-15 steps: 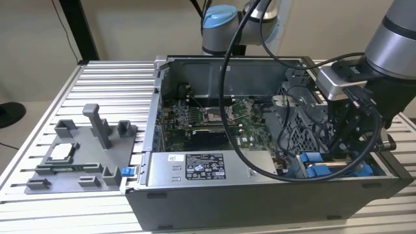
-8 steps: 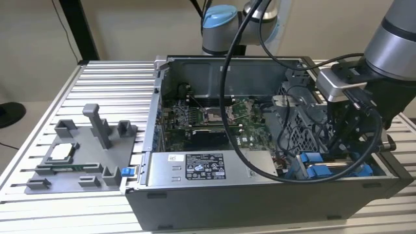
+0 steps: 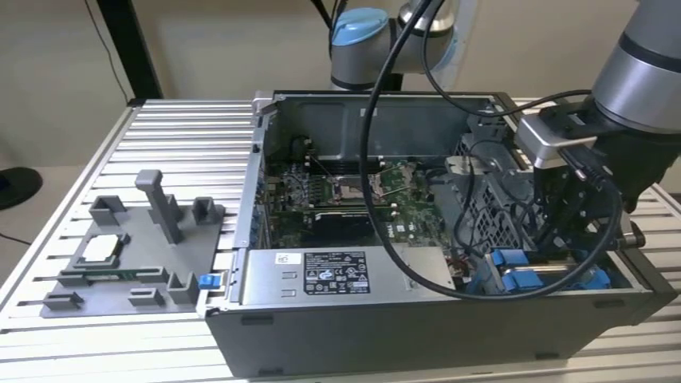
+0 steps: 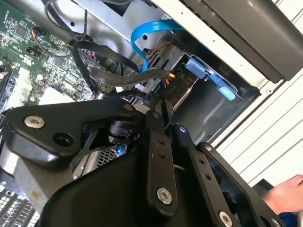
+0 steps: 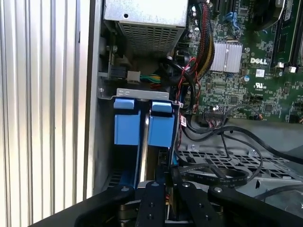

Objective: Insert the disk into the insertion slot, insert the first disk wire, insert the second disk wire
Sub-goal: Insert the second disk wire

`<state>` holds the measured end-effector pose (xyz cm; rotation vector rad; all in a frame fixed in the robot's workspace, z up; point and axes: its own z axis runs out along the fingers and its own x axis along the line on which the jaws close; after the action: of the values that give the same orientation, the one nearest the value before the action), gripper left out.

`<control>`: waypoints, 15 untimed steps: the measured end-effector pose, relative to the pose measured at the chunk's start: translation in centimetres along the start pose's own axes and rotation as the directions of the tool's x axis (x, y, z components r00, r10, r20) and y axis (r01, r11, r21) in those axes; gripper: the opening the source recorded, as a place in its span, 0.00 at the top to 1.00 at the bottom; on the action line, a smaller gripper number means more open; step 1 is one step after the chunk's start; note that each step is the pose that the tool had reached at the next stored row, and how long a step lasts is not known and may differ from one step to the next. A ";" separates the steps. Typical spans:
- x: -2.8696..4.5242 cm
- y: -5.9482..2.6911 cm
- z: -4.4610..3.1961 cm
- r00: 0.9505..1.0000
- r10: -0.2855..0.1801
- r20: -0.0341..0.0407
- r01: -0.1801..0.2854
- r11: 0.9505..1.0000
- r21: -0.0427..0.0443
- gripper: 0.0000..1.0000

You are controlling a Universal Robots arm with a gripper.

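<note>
Closest to the lens in both wrist views are the black linkage bars of the gripper (image 5: pixel 165 189), drawn in so the fingers stand narrow, nearly together, over the drive bay. Whether they pinch anything I can't make out; in the second wrist view a black cable (image 4: pixel 132 75) runs right past the fingertips (image 4: pixel 163 111), but a grip on it isn't plain. Straight beyond the fingers, at about twelve o'clock in the first wrist view, sits the disk (image 5: pixel 142 127), standing on edge in its bright blue frame, down inside the insertion slot (image 5: pixel 135 93) beside the case wall. Its long axis runs away from the gripper along that twelve-to-six line, so the tool faces the near end of the drive. A light blue flat cable (image 4: pixel 142 35) arcs above the bay in the second wrist view. From the exterior view, the arm's head hangs over the computer case (image 3: pixel 426 327) at roughly four o'clock of the opening, with the blue tabs (image 3: pixel 511 259) showing just under it. A grey fixture tray (image 3: pixel 127 255) lies well apart, off toward nine o'clock. The disk looks seated to me; the wires are the business in hand.
</note>
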<state>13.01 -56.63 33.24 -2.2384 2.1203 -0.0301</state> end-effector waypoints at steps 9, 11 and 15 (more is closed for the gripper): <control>0.00 0.00 0.03 1.000 0.000 0.001 0.000 1.000 0.000 0.00; -0.02 -0.03 -0.51 1.000 0.000 0.002 0.000 1.000 0.000 0.00; -0.06 -0.12 -2.17 1.000 0.000 0.002 0.000 1.000 -0.001 0.00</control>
<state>13.01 -56.62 35.42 -2.2379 2.1206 -0.0268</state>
